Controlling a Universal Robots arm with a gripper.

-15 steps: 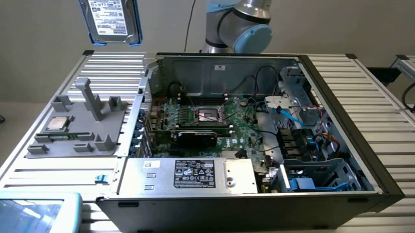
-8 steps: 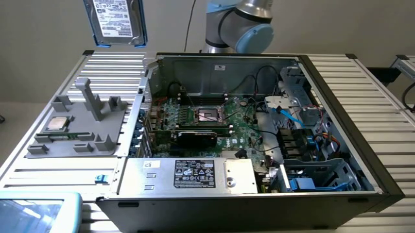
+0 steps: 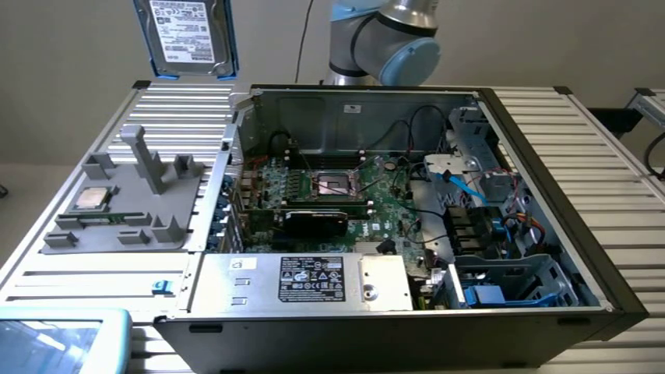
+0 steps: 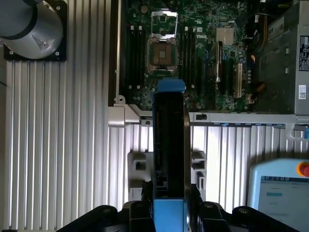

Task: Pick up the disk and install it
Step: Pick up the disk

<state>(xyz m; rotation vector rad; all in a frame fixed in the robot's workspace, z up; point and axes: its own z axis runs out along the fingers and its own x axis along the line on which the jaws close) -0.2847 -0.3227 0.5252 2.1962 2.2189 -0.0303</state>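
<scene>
Ribbed aluminium worktop [image 3: 582, 132] carries everything.

Exterior view, left: grey fixture [image 3: 171, 204] with the processor chip [image 3: 92, 199] seated in it.

Upper left of frame: the disk [image 3: 187, 35] hangs in the air, label facing the camera, well above the fixture. My guess is it's held that high to clear the case wall. Frame edge cuts off its upper end.

Wrist view: my claw [image 4: 169, 212] is clenched on the disk [image 4: 169, 145], one jaw on each flat face. Disk is edge-on, so the label is hidden and part of the board behind is blocked.

Centre: open PC case [image 3: 353, 109], board exposed.

Lower right: drive cage [image 3: 519, 273] holds another blue-bracketed unit [image 3: 483, 296]. Can't tell if a bay is free. Disk not installed yet.
</scene>
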